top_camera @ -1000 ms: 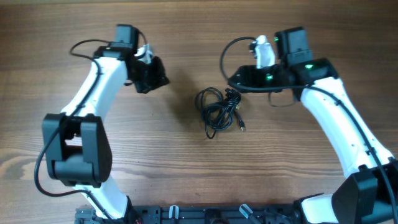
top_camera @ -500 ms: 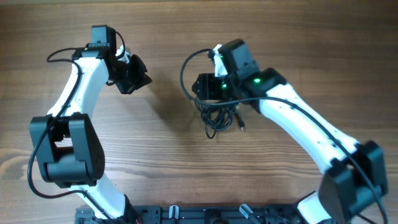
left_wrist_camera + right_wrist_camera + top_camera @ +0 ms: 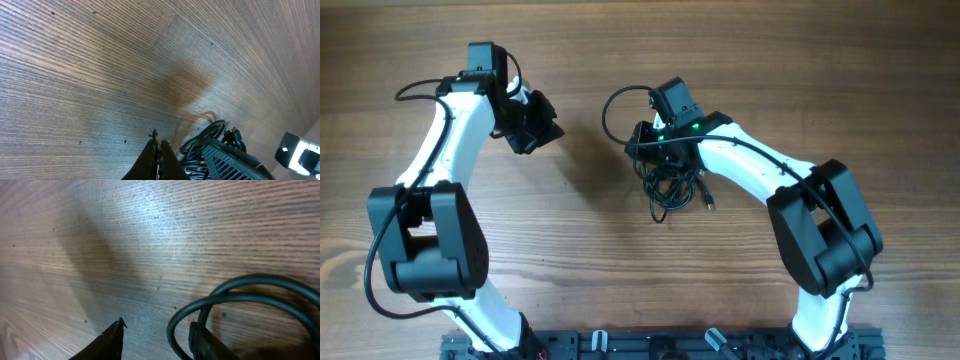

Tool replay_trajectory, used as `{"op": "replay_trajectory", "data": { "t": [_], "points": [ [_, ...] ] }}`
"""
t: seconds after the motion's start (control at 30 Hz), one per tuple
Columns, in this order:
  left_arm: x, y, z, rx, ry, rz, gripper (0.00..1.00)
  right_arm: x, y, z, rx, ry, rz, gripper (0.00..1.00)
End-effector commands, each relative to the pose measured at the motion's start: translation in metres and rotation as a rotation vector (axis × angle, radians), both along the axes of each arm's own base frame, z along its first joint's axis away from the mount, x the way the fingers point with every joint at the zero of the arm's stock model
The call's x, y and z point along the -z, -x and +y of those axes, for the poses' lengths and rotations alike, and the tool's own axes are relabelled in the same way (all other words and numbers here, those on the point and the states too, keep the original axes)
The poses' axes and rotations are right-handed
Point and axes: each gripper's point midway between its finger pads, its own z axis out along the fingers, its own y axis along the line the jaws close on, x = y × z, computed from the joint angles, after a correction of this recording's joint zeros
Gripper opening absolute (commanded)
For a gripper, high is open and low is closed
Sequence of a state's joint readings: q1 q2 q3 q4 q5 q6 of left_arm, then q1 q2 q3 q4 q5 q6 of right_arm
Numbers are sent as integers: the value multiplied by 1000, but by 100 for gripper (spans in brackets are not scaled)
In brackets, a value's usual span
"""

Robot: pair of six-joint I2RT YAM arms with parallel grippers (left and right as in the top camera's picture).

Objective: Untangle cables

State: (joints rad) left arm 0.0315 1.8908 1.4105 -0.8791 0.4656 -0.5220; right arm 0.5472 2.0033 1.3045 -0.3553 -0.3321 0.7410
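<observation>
Thin black cords with small plugs (image 3: 670, 183) lay bunched in a loose tangle on the brown wooden table (image 3: 610, 285). Well left of the tangle hung the left gripper (image 3: 158, 149), its fingers pressed together and empty. The right gripper (image 3: 156, 326) covered the tangle's upper left edge, fingers partway spread, one cord's curve lying between them.

The overhead view looks straight down on the wooden table (image 3: 620, 280) from high above, with the cables (image 3: 670, 185) just right of its centre. The left wrist view looks low and slantwise across the wood toward the cables (image 3: 205, 134), which lie at its lower right edge, some way off. The right wrist view sits very close above the cables (image 3: 240, 298), catching only their curved edge. All three views share the cables.
</observation>
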Motion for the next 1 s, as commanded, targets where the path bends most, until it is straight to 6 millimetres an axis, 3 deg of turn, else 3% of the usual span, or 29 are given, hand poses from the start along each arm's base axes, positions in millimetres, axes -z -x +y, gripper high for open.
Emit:
{"op": "replay_trajectory", "data": {
  "t": [0.0,0.13,0.23,0.33,0.5,0.63,0.67,0.77,0.97],
  "points": [
    [4,1,4,-16,-13,14,6,17,-4,3,38,-6,41,44],
    [4,1,4,-16,-13,14,5,35,-3,3,36,5,65,44],
    [4,1,4,-16,-12,14,5,37,-5,5,35,0,55,44],
    [4,1,4,-16,-12,15,5,40,-9,6,39,-2,40,39],
    [4,1,4,-16,-12,15,5,60,-7,12,68,-39,102,36],
    [4,1,5,-14,-16,14,5,55,-6,22,31,-77,86,7],
    [4,1,5,-15,-21,14,6,51,-4,27,-7,-106,81,5],
    [4,1,5,-14,-20,14,4,21,3,41,-161,-233,48,5],
    [-1,2,-6,133,20,-62,4,-122,40,54,-536,-600,-137,4]
  ]
}}
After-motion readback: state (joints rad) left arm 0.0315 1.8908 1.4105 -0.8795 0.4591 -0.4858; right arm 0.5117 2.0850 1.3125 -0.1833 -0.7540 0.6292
